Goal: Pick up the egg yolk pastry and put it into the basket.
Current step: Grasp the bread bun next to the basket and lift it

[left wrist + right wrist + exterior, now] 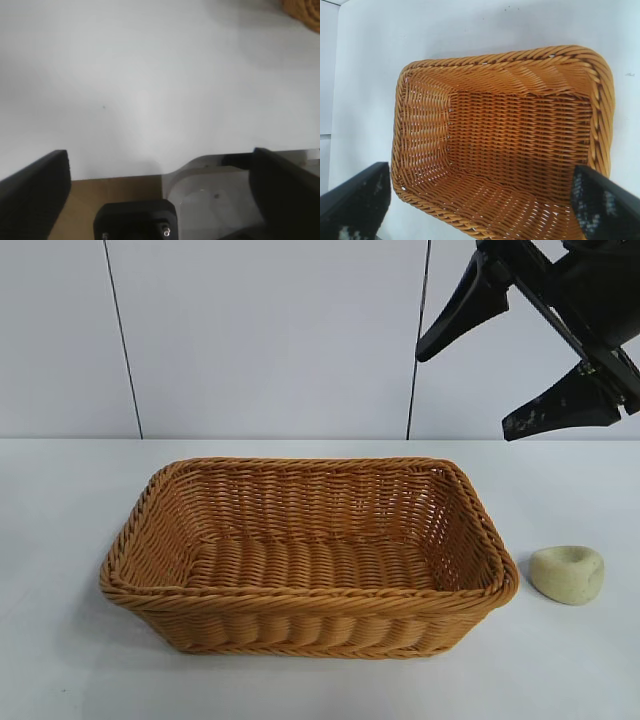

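Wicker basket (308, 558) sits empty nearest the camera; the left gripper (160, 195), jaws wide, hovers off its corner. Just right of the basket lies the egg yolk pastry (567, 573), likely light, soft and dentable, best pinched gently across its rounded flanks. Above the basket hangs the right gripper (500, 365), jaws spread wide and empty.

Right gripper (500, 385) hangs high, jaws spread wide; left gripper (160, 185) jaws apart
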Motion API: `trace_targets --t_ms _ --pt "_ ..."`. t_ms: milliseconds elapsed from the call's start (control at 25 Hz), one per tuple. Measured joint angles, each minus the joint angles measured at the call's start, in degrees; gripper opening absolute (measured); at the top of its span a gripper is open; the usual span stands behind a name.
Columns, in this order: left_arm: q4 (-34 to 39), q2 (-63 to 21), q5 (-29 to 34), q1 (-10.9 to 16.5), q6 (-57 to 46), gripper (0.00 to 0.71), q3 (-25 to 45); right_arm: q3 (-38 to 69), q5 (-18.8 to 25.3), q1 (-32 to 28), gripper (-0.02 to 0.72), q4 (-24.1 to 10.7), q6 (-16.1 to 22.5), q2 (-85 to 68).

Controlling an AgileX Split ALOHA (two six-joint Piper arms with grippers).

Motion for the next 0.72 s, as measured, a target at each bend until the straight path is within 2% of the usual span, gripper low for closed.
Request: trace_targets --t_ms 160,360,440,640,720 --pt "0.0 -7.2 -0.4 0.0 0.0 0.695 0.3 0.0 0.0 0.0 0.695 0.0 0.0 0.0" --pt "0.0 -12.3 -0.5 0.1 0.0 0.695 0.3 0.0 0.0 0.0 0.695 0.0 0.0 0.0" --pt "-0.1 -13.8 -0.5 1.1 0.0 0.695 0.3 0.0 0.0 0.0 0.695 0.0 0.0 0.0" --pt "-0.1 -17.5 -0.7 6.1 0.0 0.695 0.4 0.0 0.0 0.0 0.695 0.0 0.0 0.0" --pt "-0.1 -18.6 -0.7 6.4 0.0 0.695 0.4 0.0 0.0 0.0 0.695 0.0 0.0 0.0"
